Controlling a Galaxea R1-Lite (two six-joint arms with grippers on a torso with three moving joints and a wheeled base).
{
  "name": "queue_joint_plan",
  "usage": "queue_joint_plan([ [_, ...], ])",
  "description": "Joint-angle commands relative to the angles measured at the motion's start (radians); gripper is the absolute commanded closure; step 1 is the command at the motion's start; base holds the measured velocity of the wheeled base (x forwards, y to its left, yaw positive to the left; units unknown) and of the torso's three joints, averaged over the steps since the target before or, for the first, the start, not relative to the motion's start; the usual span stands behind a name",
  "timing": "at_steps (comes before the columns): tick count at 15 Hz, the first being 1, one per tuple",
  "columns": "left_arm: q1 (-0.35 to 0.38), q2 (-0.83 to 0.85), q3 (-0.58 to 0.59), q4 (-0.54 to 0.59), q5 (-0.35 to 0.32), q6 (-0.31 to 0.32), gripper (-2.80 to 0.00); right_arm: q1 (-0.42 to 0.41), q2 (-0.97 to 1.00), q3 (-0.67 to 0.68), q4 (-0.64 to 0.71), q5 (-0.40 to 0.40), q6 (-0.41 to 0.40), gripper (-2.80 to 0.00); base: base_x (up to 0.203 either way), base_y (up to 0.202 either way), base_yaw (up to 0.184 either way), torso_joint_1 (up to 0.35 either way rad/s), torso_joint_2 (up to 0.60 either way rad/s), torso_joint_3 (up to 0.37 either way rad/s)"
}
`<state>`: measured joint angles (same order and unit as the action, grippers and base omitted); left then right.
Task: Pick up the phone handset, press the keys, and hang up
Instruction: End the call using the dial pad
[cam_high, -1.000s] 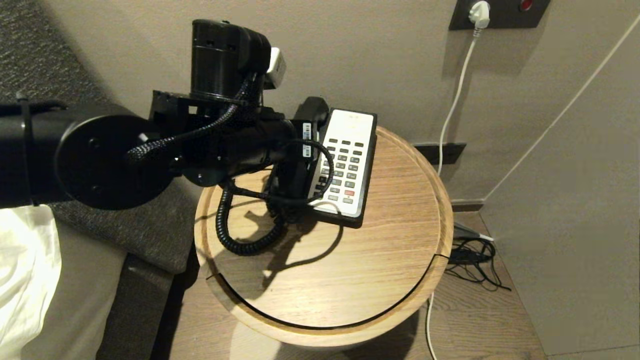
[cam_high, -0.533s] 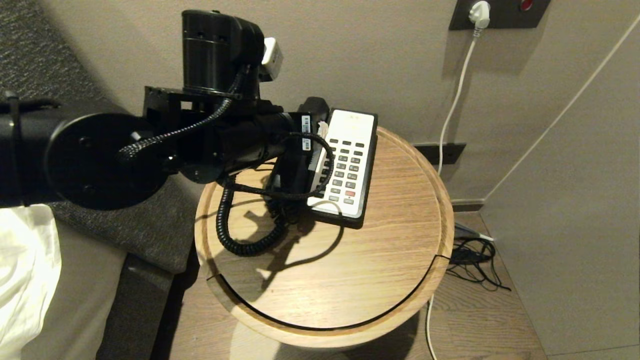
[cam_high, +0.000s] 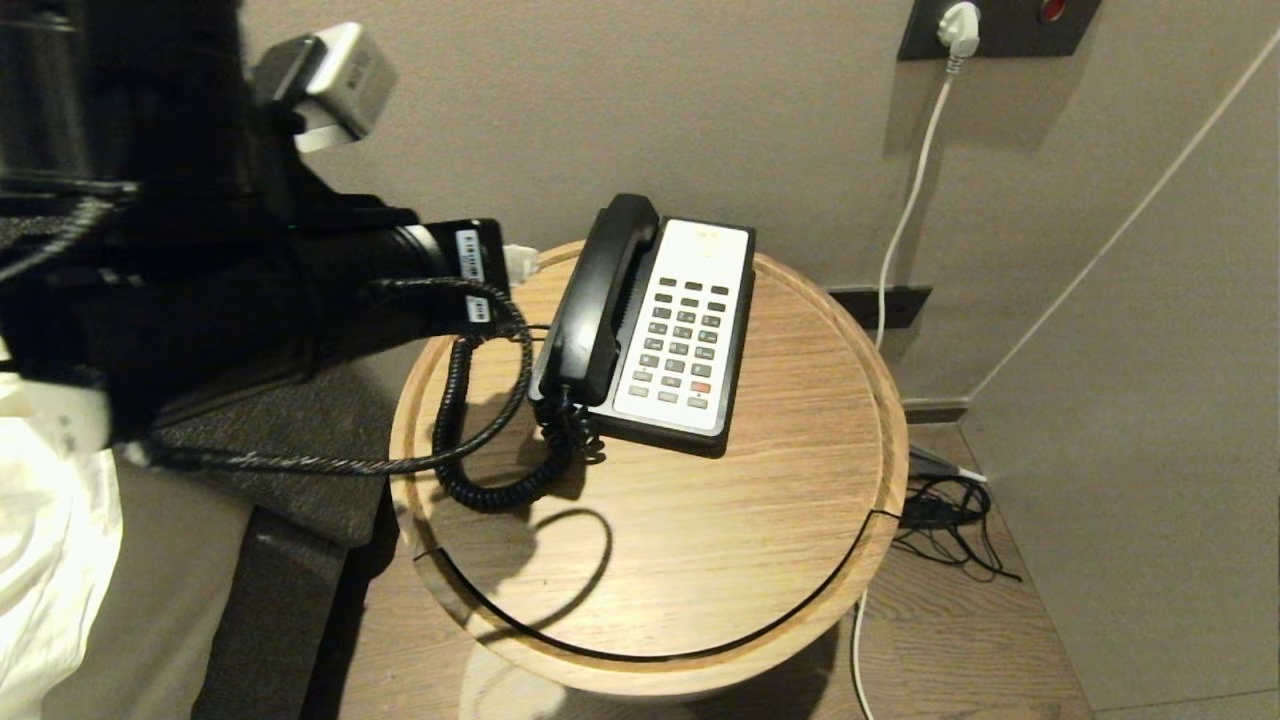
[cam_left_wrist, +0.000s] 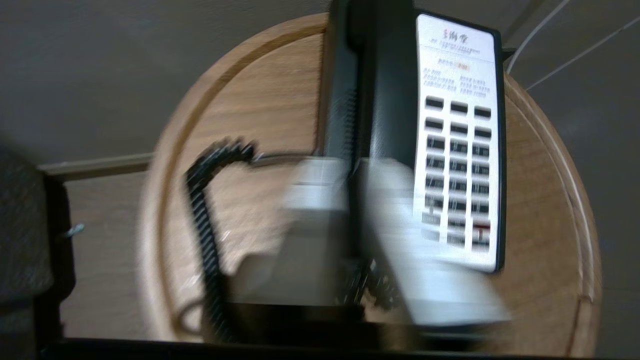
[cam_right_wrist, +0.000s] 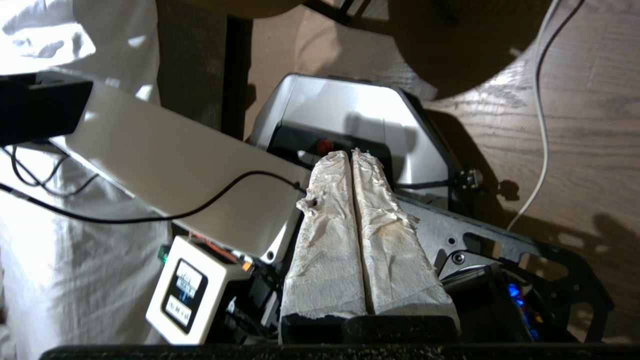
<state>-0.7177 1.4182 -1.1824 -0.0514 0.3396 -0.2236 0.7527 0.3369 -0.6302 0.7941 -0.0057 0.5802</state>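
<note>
The phone handset (cam_high: 598, 300) lies in its cradle on the phone base (cam_high: 690, 335), at the back of the round table (cam_high: 700, 540). The left claw (cam_left_wrist: 355, 175) hangs beside it, narrowly parted and empty. The right claw (cam_right_wrist: 352, 165) is closed and parked low. Hang-up looks done; next, the arm should clear the coiled cord (cam_high: 470, 450).

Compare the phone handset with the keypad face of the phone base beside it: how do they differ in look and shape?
The phone handset is glossy black; the keypad face is white with dark keys. The handset is a narrow bar with rounded ends, the keypad face a flat rectangle. A coiled cord hangs from the handset, none from the keypad face. Both lie lengthwise, parallel, on the round table.
</note>
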Motion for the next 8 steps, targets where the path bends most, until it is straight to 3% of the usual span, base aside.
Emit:
queue_joint_plan([
  [1, 0.0, -0.233, 0.135, 0.004, 0.001, -0.009, 0.0, -0.002, -0.008, -0.013, -0.004, -0.014, 0.003, 0.0, 0.0, 0.0, 0.0, 0.0, 0.0, 0.0],
  [5, 0.023, -0.523, 0.321, 0.007, -0.018, -0.016, 0.0, -0.004, 0.124, -0.189, 0.016, -0.044, 0.002, 0.0, 0.0, 0.0, 0.0, 0.0, 0.0, 0.0],
  [8, 0.049, -0.724, 0.476, 0.007, -0.065, -0.018, 0.0, -0.004, 0.349, -0.378, 0.04, -0.048, -0.001, 0.0, 0.0, 0.0, 0.0, 0.0, 0.0, 0.0],
])
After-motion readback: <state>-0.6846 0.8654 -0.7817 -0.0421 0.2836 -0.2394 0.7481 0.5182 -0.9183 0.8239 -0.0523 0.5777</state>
